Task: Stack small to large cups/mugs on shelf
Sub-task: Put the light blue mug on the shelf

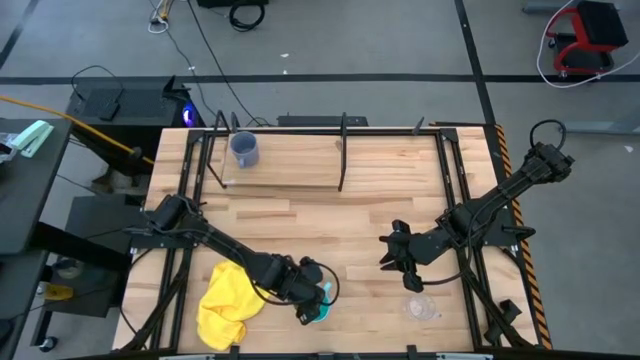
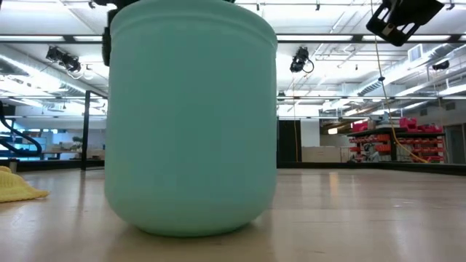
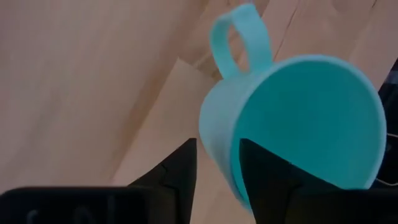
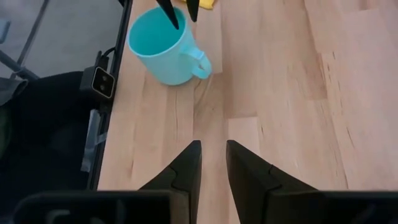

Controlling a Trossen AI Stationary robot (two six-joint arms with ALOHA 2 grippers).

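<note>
Three vessels are on the worktop (image 1: 300, 220). The cyan mug (image 1: 320, 305) stands upright at the near edge, just right of the yellow cloth (image 1: 222, 305). The left claw (image 1: 312, 296) is at this mug: in the left wrist view one finger (image 3: 180, 165) is outside the wall and the other is inside the rim, a narrow grip on the wall. The right claw (image 1: 392, 252) waits well apart on the right, its fingers nearly together and holding nothing. The clear cup (image 1: 421, 307) lies near it. The grey-blue mug (image 1: 244, 150) stands on the shelf (image 1: 290, 165) at the far left
</note>
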